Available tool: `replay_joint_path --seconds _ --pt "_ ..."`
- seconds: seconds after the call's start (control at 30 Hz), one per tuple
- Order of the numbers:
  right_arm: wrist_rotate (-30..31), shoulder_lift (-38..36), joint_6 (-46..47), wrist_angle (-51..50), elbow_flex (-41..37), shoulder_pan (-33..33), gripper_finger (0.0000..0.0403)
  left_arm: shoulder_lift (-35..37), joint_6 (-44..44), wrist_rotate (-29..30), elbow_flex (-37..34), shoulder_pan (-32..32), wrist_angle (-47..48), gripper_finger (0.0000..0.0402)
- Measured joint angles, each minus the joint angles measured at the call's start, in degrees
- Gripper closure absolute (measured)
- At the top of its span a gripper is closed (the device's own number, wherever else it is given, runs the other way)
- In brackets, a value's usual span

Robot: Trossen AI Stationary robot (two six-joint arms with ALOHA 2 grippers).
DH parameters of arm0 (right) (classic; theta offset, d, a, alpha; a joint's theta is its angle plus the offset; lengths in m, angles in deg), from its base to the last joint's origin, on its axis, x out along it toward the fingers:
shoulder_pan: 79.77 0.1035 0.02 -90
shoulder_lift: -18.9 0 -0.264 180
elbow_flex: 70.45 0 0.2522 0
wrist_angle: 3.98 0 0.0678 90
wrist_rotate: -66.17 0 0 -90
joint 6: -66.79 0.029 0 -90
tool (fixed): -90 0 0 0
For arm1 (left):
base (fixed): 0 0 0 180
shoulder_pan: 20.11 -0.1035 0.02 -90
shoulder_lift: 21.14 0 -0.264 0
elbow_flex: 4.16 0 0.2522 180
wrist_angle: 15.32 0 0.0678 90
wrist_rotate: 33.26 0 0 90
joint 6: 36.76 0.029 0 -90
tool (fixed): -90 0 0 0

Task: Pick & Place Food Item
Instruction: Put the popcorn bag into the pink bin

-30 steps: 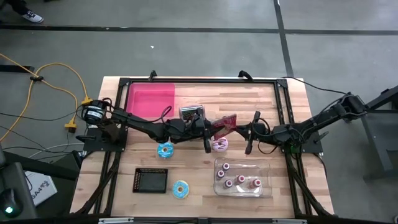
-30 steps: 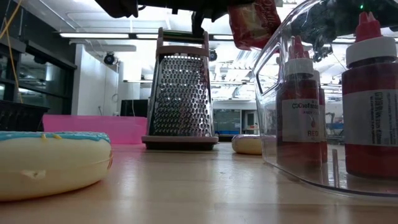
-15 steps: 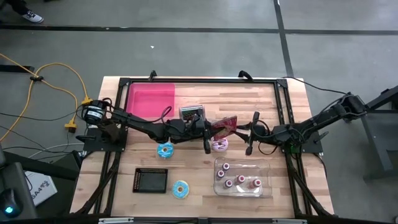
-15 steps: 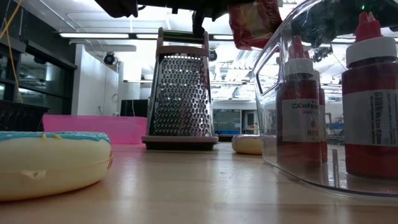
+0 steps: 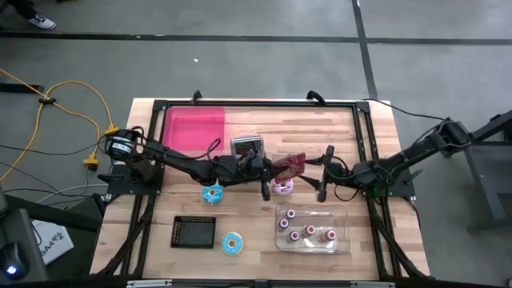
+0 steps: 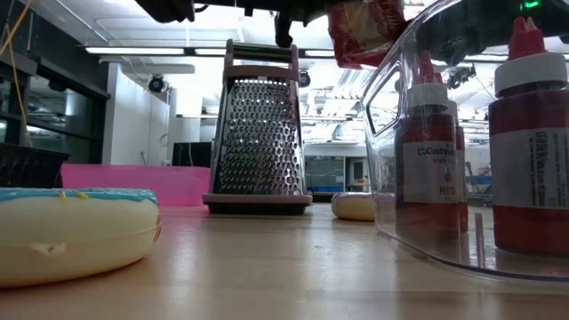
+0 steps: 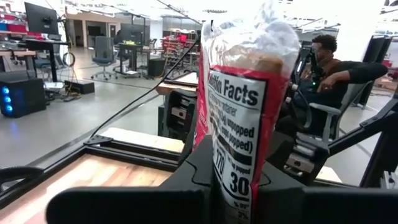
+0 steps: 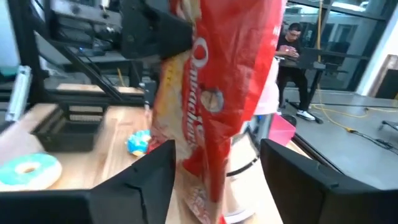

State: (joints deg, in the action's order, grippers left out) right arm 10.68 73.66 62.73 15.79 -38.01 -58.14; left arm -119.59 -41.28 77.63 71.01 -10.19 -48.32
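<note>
A red popcorn bag (image 5: 290,163) hangs in the air over the middle of the table, between my two arms. My left gripper (image 5: 272,169) reaches in from the left and is shut on it. My right gripper (image 8: 217,152) comes level from the right and stands open, one finger on either side of the bag's far end (image 8: 221,93); whether a finger still brushes it I cannot tell. In the low view the bag (image 6: 364,31) shows at the top, clear of the wood. My left gripper pinches the bag's end nearest its arm (image 7: 239,165) between its two fingers, coming nearly level from the table's left. The bag sticks out past the fingertips toward the right arm, its printed facts panel facing the wrist camera. It is lifted clear of the table.
Under the bag lies a pink doughnut (image 5: 282,186), and a metal grater (image 5: 248,146) stands to its left. Two blue doughnuts (image 5: 213,192) (image 5: 232,244), a black tray (image 5: 194,232), a pink tray (image 5: 194,126) and a clear bin of red bottles (image 5: 312,228) stand around. A person sits beyond the table.
My right gripper has opened at the bag's end and stayed where it was. The bag stays aloft in my left gripper, barely shifted.
</note>
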Motion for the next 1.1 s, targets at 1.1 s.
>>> replay_joint_path --seconds 1.1 --pt "12.51 -14.06 2.98 -9.4 0.0 13.75 0.0183 22.03 14.48 23.97 0.02 -3.32 -1.48 0.0391"
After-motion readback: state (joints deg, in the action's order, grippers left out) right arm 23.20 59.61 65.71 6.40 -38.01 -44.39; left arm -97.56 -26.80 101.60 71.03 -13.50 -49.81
